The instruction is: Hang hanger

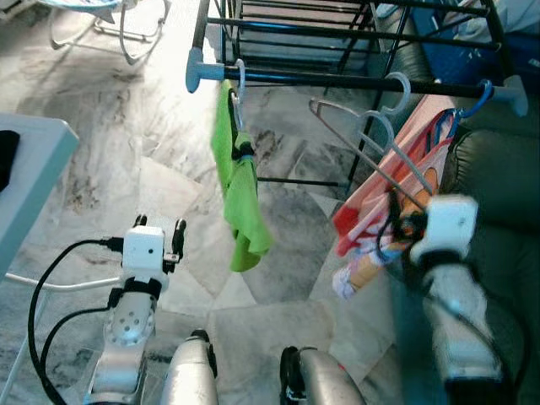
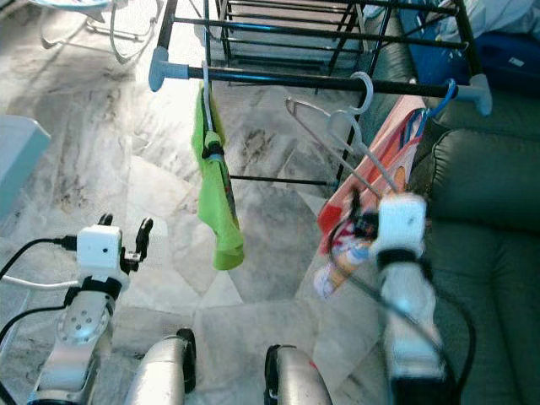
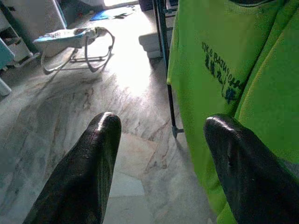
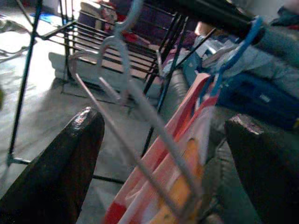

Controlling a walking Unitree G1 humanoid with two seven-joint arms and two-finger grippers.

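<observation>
A black rail [image 1: 337,80] of a drying rack crosses the top of the view. A green shirt [image 1: 240,194] hangs from it on the left. Near the middle a pale grey hanger [image 1: 371,143] slants down from the rail, its hook [image 1: 396,84] over the bar, with a second grey hook [image 1: 380,122] just below. A pink and orange garment [image 1: 422,135] hangs on a blue hanger [image 1: 477,101] at the right. My right gripper [image 1: 401,221] is blurred, open, at the lower end of the grey hanger [image 4: 140,107], fingers wide apart around it. My left gripper [image 1: 160,226] stands open, low left, facing the green shirt [image 3: 224,70].
A dark green sofa [image 1: 498,169] fills the right side, close behind the pink garment. A pale table corner [image 1: 25,160] juts in at the left. A baby bouncer [image 1: 126,25] stands far left on the marble floor. Black and white cables [image 1: 51,278] loop by my left arm.
</observation>
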